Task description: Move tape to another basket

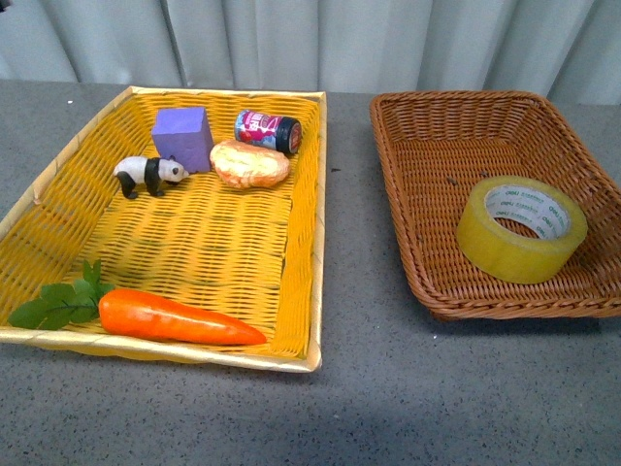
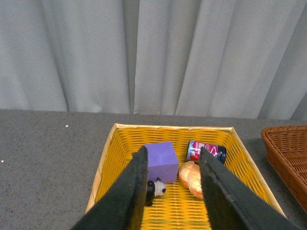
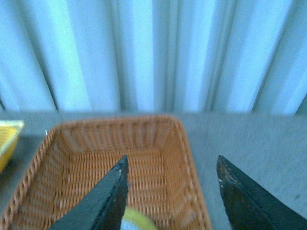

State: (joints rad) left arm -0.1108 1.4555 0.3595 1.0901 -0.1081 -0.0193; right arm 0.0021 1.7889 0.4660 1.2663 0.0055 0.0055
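The wide roll of translucent yellow packing tape (image 1: 521, 230), with a white printed core, is seen inside the dark brown rectangular wicker basket (image 1: 417, 252). It is lying on the woven floor, close to the right side wall. Nothing else is found in this basket. In the right wrist view only a small edge of the roll is visible, low between the two fingers of the right tool (image 3: 172, 163). This tool is held back in front of the basket with its jaws partly open and nothing between them, and the roll is not touched by it.

The left tool (image 2: 172, 151) is also partly open and empty. It is held back in front of the bright yellow woven tray (image 1: 316, 223), which stands on the grey counter (image 1: 388, 408) to the left of the basket, near it but apart. In this tray a purple block (image 1: 182, 136), a small panda figure (image 1: 148, 175), a red can (image 1: 268, 131), a bread roll (image 1: 249, 163) and an orange plastic carrot (image 1: 175, 317) are kept.

As the tape lies in the brown basket and is gripped by no tool, the transfer is judged to be finished, or very nearly so. For the next move only a clean retreat of the right arm seems to be called for. It should go straight upward, so that neither the roll nor the thick braided rim is knocked.
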